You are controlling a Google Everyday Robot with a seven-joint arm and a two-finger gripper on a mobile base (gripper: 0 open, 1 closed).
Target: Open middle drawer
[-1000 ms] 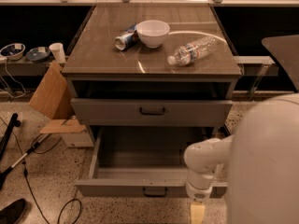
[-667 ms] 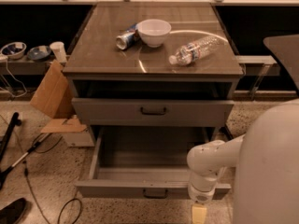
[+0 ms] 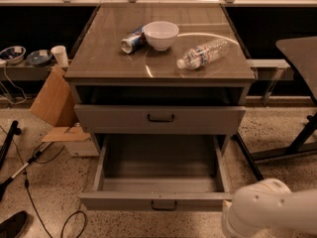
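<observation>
The middle drawer (image 3: 159, 201) is a grey metal drawer with a small dark bar handle (image 3: 164, 206). It stands pulled far out of the cabinet (image 3: 79, 73), and its inside is empty. The taller-fronted top drawer (image 3: 159, 119) sits above it, with a dark gap over its front. The lowest drawer is hidden under the open one. My white arm (image 3: 270, 211) shows, at the bottom right, just off the open drawer's front right corner. My gripper is at the frame's bottom edge, barely in view.
On the cabinet top lie a white bowl (image 3: 160, 34), a tipped can (image 3: 131, 41) and a plastic water bottle (image 3: 204, 53) on its side. Cardboard (image 3: 52, 100) leans at the cabinet's left. Cables (image 3: 29, 162) run over the floor. A dark table (image 3: 299, 51) stands on the right.
My arm has drawn up and to the right, and the gripper tip seen at the bottom edge is now barely in view. The middle drawer stays pulled out.
</observation>
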